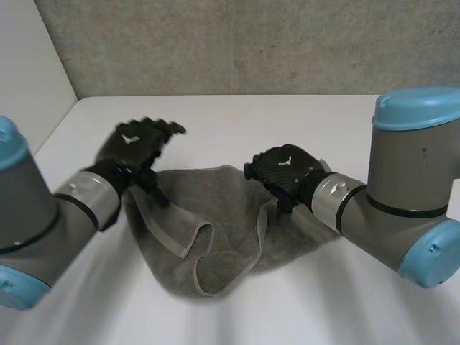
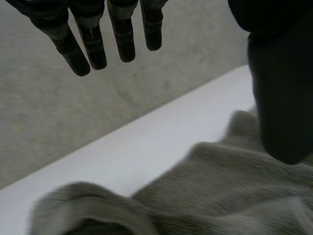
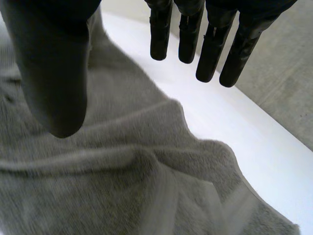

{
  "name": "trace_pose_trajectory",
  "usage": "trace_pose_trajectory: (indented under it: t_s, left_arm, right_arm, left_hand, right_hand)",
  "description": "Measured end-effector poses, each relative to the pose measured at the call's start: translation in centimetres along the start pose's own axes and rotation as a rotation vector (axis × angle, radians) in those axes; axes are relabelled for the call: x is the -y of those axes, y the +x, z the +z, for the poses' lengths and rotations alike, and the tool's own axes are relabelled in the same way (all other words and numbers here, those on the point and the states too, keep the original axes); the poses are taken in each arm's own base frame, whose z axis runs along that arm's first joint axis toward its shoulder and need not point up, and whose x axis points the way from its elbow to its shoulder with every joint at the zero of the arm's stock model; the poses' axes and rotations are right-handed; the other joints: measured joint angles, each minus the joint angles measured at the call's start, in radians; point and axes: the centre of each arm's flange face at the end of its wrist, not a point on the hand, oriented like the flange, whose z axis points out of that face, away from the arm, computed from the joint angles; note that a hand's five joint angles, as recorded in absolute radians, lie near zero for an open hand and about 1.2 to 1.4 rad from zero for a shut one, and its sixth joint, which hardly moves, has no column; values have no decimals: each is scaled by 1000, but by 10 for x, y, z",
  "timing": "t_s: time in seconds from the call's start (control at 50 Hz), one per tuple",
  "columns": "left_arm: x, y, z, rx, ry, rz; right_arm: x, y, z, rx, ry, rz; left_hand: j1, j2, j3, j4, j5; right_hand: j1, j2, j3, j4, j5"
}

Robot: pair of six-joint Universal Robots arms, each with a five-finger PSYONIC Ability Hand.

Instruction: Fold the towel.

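Observation:
A grey towel [image 1: 215, 230] lies crumpled on the white table [image 1: 237, 122], with a folded band running across its middle. My left hand [image 1: 136, 144] hovers over the towel's far left corner, fingers straight and spread, holding nothing. In the left wrist view its fingers [image 2: 93, 39] hang clear above the towel [image 2: 220, 191]. My right hand [image 1: 284, 169] is over the towel's far right edge. In the right wrist view its fingers [image 3: 210, 44] and thumb stand straight above the towel [image 3: 122, 166], with no cloth between them.
A grey concrete wall [image 1: 251, 43] rises behind the table's far edge. A pale wall [image 1: 29, 79] stands at the left. Bare tabletop lies beyond the towel and in front of it.

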Motion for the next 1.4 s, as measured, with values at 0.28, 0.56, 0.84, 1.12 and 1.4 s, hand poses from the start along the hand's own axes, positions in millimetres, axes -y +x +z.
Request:
trace_pose_trajectory:
  t_s: [0.28,0.56,0.84,1.12,1.4]
  left_arm:
    - [-59,42,14,-95,-158,100]
    - [-85,60,36,-121,-198,172]
    - [-92,64,50,-100,-200,281]
    - [-93,58,60,-58,-222,394]
    - [38,-5,107,300,156,292]
  right_arm:
    - [-36,-9,28,52,-89,-217]
    - [-54,-12,48,67,-98,-292]
    - [-67,-14,63,75,-92,-305]
    - [-51,-2,73,-9,11,-333]
    - [53,90,73,-549,418,-392]
  left_hand:
    - [67,55,60,75,60]
    - [266,255,259,273,257]
    - [654,647,648,662,628]
    - [1135,1173,1201,1206,1165]
    - [1140,1192,1223,1218,1183]
  right_hand:
    - [0,0,0,0,3]
    - [2,0,0,3,23]
    - [241,210,226,244,269]
    - [968,923,945,980,986]
    - [969,923,958,980,990]
